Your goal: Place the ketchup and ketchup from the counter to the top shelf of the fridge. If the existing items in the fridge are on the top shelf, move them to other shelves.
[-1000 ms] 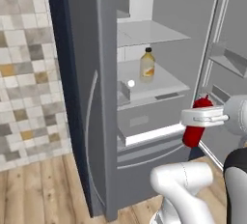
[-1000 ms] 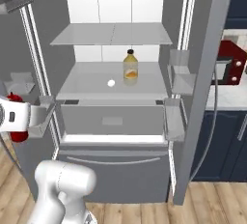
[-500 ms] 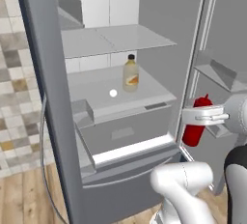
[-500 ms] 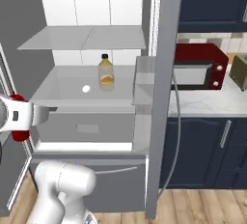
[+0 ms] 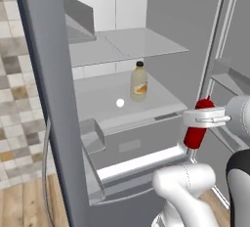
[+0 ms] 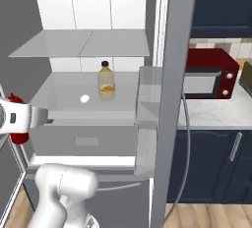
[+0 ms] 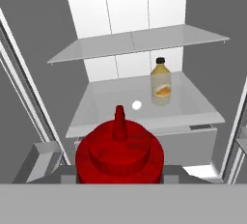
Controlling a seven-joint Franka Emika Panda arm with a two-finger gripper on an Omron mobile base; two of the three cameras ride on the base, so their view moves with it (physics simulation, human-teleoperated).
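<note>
Fridge door (image 5: 44,99): grey slab across the left of the left base view, cut off at top and bottom; it hides the fridge's left wall.
Top shelf (image 5: 141,42): bare pale-grey panel, upper centre; its left end runs behind a door bin.
Pale bottle (image 5: 139,80): dark cap, upright on the shelf below, centre frame; label too small to read.
White ball (image 5: 120,103): just left of that bottle, on the same shelf, apart from it.
Red ketchup (image 5: 197,125): right of centre, upright outside the fridge front; its middle is covered by the hand.
Hand (image 5: 205,118): clamped around the red ketchup; fingertips hard to make out.
Second ketchup: cannot be made out.
Tabletop (image 6: 216,116): right of the right base view, partly behind the door edge, carrying a red microwave (image 6: 211,73).
</note>
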